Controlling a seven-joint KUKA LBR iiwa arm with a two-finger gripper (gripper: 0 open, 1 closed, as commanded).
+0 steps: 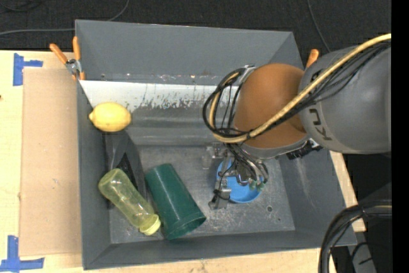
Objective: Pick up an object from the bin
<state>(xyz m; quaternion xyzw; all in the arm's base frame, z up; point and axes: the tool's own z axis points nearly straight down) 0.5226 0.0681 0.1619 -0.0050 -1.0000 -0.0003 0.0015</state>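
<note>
Seemingly mid-pick: gripper (234,191) down at the blue round object (248,194) lying in the bin (281,204) just right of the dark green cup (174,202), spread or closed impossible to tell, nothing visibly held, grasp and lift apparently remaining.

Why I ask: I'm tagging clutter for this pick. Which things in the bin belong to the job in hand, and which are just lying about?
In the job: small blue round object, right of middle, directly under the jaws.
Lying about: yellow lemon by the left wall; clear yellowish plastic bottle and dark green plastic cylinder, lying side by side at the lower left.
</note>
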